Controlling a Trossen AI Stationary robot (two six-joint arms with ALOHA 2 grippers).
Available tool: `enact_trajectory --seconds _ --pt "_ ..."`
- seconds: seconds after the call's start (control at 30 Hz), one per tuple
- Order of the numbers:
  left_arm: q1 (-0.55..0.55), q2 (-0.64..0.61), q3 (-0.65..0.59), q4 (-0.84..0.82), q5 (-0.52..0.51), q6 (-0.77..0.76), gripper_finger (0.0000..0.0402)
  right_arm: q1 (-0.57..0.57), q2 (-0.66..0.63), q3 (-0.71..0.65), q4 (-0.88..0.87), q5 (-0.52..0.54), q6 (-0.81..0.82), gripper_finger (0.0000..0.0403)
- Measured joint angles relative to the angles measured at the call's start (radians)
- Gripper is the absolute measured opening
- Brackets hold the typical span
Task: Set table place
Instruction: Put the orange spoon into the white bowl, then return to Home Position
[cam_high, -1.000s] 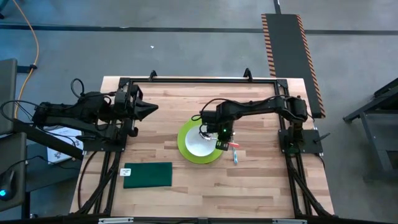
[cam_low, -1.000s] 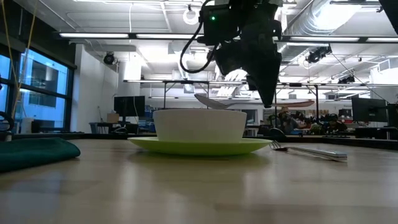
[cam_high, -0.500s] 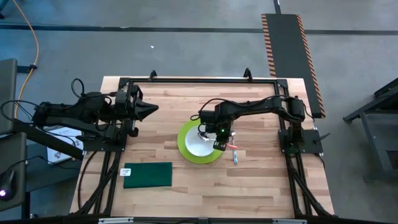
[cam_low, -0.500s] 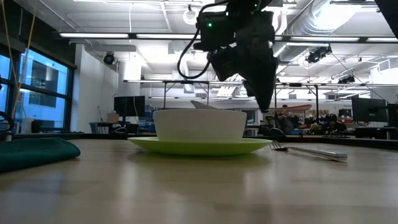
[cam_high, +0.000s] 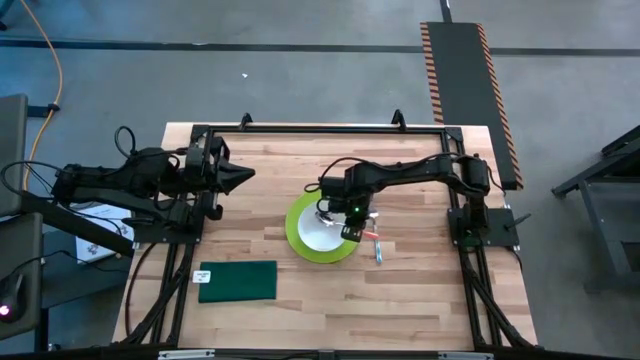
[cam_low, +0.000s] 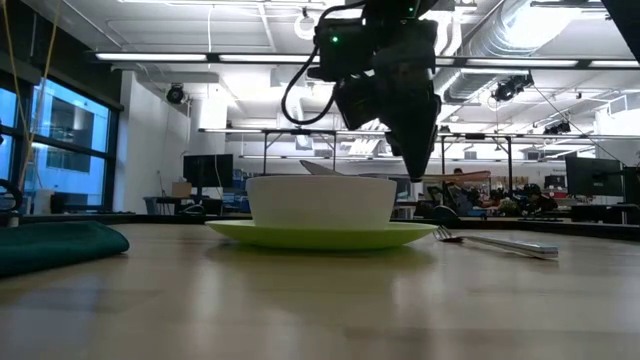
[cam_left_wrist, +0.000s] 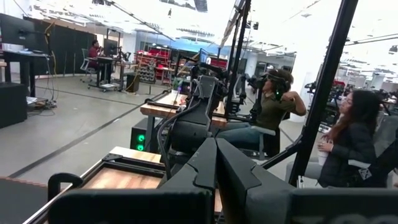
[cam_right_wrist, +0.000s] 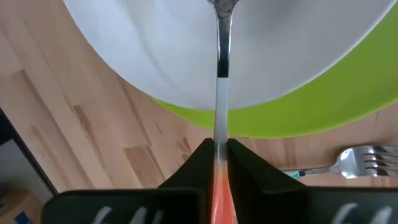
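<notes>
Right hand (cam_right_wrist: 217, 163) nearly closed, pinching spoon (cam_right_wrist: 222, 56) over white bowl (cam_right_wrist: 298, 50).

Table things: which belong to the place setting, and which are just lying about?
Place setting:
- green plate
- white bowl on it
- spoon, held in the right hand over the bowl
- fork beside the plate
- green cloth

Lying about:
- idle left hand

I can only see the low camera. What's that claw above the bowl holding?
Observer: The right claw pinches a spoon by its orange handle, with the spoon's head over the white bowl.
Operator: Where's the other arm?
Observer: The left claw is shut, over the table's left side, apart from the plate.
Operator: What shape is the green cloth?
Observer: The cloth is a flat rectangle, front-left of the plate.
</notes>
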Motion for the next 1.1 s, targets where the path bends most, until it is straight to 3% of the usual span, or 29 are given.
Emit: enact_trajectory --seconds 0.3,0.83,1.1 --pt "0.0 0.0 0.0 -0.005 -0.006 0.0 0.0 0.0 0.0 0.0 0.023 0.0 -0.005 0.0061" --pt "0.0 0.0 0.0 -0.027 -0.019 0.0 0.0 0.0 -0.001 0.001 0.036 0.0 -0.014 0.0064" --pt "0.0 0.0 0.0 -0.026 -0.019 0.0 0.0 0.0 -0.002 0.108 -0.038 0.008 -0.082 0.0064"
